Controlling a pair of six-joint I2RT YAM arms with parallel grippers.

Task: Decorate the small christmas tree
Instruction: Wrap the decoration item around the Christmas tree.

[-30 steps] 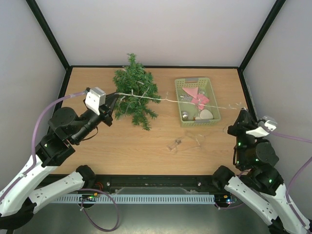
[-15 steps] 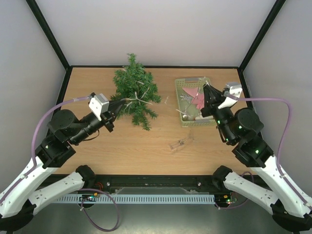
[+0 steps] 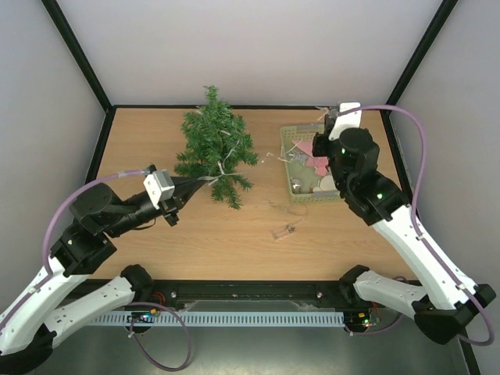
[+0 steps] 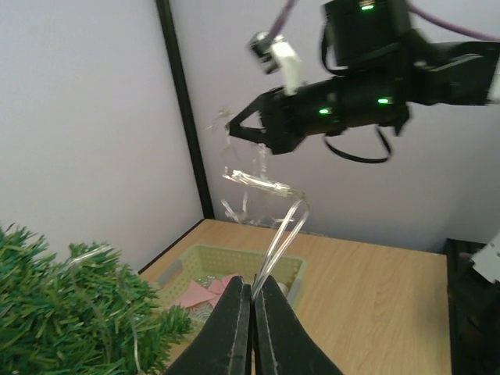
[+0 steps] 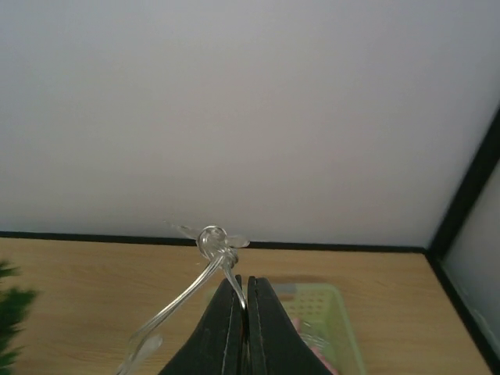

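The small christmas tree [image 3: 215,144] lies on the table at the back left, and its needles fill the lower left of the left wrist view [image 4: 62,320]. A clear light string [image 4: 283,226] runs from strands draped on the tree up through the air. My left gripper [image 3: 203,180] is by the tree's left edge, shut on a doubled strand of the string [image 4: 251,286]. My right gripper [image 3: 323,120] is raised over the far end of the basket, shut on the string just below a knotted loop [image 5: 211,239]; its tips show in the right wrist view [image 5: 246,281].
A pale green basket [image 3: 285,160] at the back right holds pink ornaments [image 3: 317,162] and small silver pieces. A small clear box on the string [image 3: 283,231] lies on the wood in front of the basket. Black frame posts and white walls enclose the table.
My right arm swung from the right table edge up and over the basket's far end, carrying the string. The left gripper shifted only slightly, by the tree's left edge.
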